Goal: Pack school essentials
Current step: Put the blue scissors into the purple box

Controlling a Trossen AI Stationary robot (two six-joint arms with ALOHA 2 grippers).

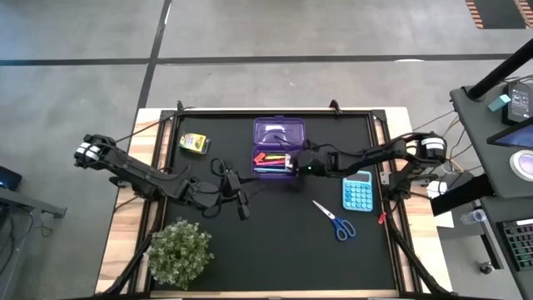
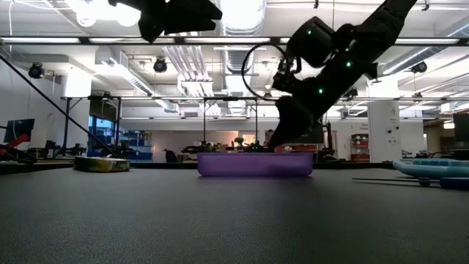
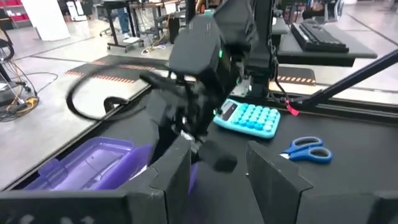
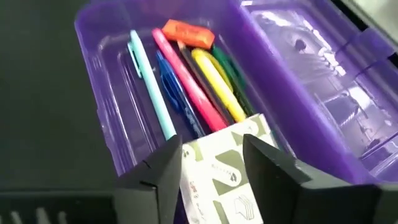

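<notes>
The open purple pencil box lies at the table's far middle. Its tray holds teal, pink, blue, yellow and green pens and a red eraser. My right gripper is over the tray's right end, open above the white patterned square. My left gripper hovers open near the table's middle, short of the box. The yellow-green crayon box lies left of the pencil box. The blue-handled scissors lie on the mat to the right. My right gripper does not pinch the white patterned square; its two fingers stand apart over it. It comes slanting down from the table's right side. The square's edge stands over the pens' ends in the tray; whether it rests on them I cannot tell.
A teal calculator lies right of the box, under my right arm. A bushy potted plant stands at the near left corner. The box's open lid lies flat on the far side of the tray. Bare black mat fills the near middle.
</notes>
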